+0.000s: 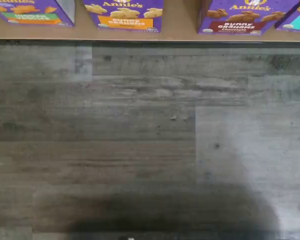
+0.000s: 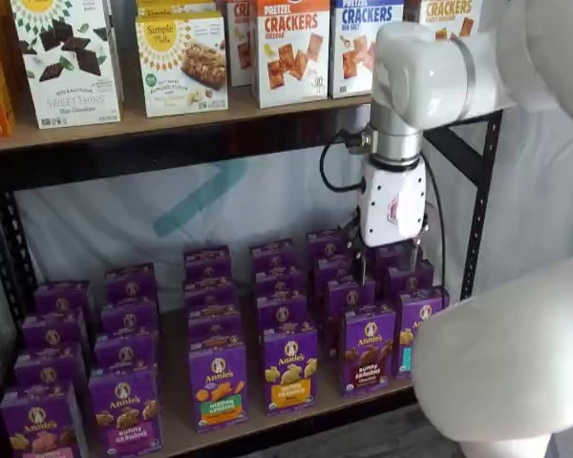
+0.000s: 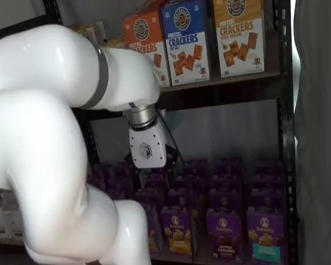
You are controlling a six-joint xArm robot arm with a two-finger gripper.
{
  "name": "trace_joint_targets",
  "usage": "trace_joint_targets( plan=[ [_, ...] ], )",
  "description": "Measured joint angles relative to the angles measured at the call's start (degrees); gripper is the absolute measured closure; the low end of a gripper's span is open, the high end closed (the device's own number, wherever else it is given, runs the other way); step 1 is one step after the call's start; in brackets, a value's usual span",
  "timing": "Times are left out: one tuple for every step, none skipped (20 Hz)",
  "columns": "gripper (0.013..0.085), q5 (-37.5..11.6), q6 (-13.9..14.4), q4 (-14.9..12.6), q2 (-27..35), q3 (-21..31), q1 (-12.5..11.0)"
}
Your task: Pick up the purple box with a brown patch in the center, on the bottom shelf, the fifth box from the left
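Hanging with fingers spread apart, gripper (image 2: pixel 388 260) above the rear rows; purple box (image 2: pixel 368 349) standing lower and nearer, at the front edge of bottom shelf (image 2: pixel 258 425), untouched.

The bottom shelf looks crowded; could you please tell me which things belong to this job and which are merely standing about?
For the job:
- purple box with the brown band
- bottom shelf
- gripper, open, hanging above the rows

Standing about:
- orange-band box
- green-band box
- cracker boxes on the upper shelf
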Motion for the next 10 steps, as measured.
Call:
trace_joint_targets(
  plan=[
    [0.013, -1.7, -0.3, 0.2, 0.9, 0.5, -0.3],
    [0.013, -3.1, -0.5, 0.2, 1.7, 0.9, -0.4],
    [0.013, -4.5, -0.4, -0.1, 2.8, 1.3, -0.5],
    [0.013, -5.6, -0.5, -0.1, 3.7, 1.4, -0.6],
    [0.013, -6.9, -0.7, 0.0, 4.8, 1.6, -0.8],
    [0.013, -8.8, -1.0, 0.1, 6.2, 1.9, -1.0],
    [0.013, -10.5, -1.4, 0.4, 7.4, 2.2, -1.2],
    [0.013, -12.2, -1.8, 0.7, 9.1, 2.3, -1.5],
    [0.013, -14.0, -2.0, 0.7, 11.0, 2.4, -1.7],
    [0.013, -15.3, -2.2, 0.7, 12.4, 2.4, -1.9]
  ],
)
